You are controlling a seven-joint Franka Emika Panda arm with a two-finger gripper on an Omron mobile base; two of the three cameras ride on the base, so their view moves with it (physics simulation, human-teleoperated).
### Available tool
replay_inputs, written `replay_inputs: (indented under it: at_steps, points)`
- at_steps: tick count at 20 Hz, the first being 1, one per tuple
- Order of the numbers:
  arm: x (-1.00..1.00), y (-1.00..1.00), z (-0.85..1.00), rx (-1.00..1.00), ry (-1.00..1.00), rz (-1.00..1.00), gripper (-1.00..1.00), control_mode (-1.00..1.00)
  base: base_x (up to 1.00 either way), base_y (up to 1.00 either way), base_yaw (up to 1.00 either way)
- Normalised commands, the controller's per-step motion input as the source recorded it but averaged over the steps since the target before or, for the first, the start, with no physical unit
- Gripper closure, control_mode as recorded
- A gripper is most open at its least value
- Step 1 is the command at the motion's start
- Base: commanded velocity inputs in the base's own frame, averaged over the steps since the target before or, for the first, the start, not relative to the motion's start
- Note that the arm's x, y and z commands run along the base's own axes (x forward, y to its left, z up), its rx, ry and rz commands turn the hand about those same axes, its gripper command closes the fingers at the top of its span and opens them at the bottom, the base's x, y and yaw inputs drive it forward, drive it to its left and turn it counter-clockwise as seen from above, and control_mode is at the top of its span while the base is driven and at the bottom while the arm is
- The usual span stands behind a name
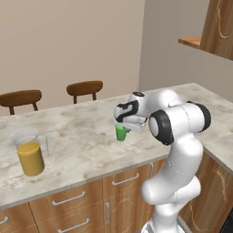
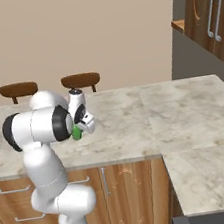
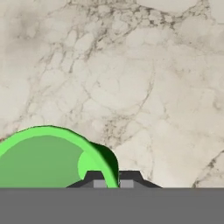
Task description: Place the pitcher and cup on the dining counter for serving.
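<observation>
The white arm rises from in front of the drawer fronts, folds at a large dark-ringed elbow and reaches forward over the dining counter [image 1: 82,132], its wrist bent so that the hand points almost straight down at the marble. The gripper [image 1: 123,129] sits low over the top, a little in from the counter's near edge and roughly midway along the stretch seen from the left base camera. Its two dark fingertips [image 3: 97,180] are drawn nearly together with the rim of the cup [image 1: 121,133] pinched between them: in the hand view the thin green wall runs up between the tips, one inside the cup and the other outside. The cup stands upright just under the hand; whether its base touches the marble or hangs slightly above cannot be told. The pitcher [image 1: 30,152], holding orange juice, stands upright on the same counter well apart from the cup, towards the left end and near the front edge. Two stools [image 1: 84,88] stand behind the far edge.
</observation>
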Motion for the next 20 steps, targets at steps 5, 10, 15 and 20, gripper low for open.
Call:
replay_inputs:
  at_steps: [5, 10, 15, 20]
  points:
    - [0.11, 0.15, -0.58, -0.06, 0.0, 0.0, 1.0, -1.0, 0.0, 0.0, 0.0]
    - [0.04, 0.05, -0.24, -0.04, 0.0, 0.0, -1.0, -1.0, 0.0, 0.0, 0.0]
    - [-0.02, 0.02, 0.07, 0.0, -0.01, 0.0, -1.0, -1.0, 0.0, 0.0, 0.0]
    - [-0.24, 0.0, 0.3, 0.0, -0.08, -0.01, -1.0, -1.0, 0.0, 0.0, 0.0]
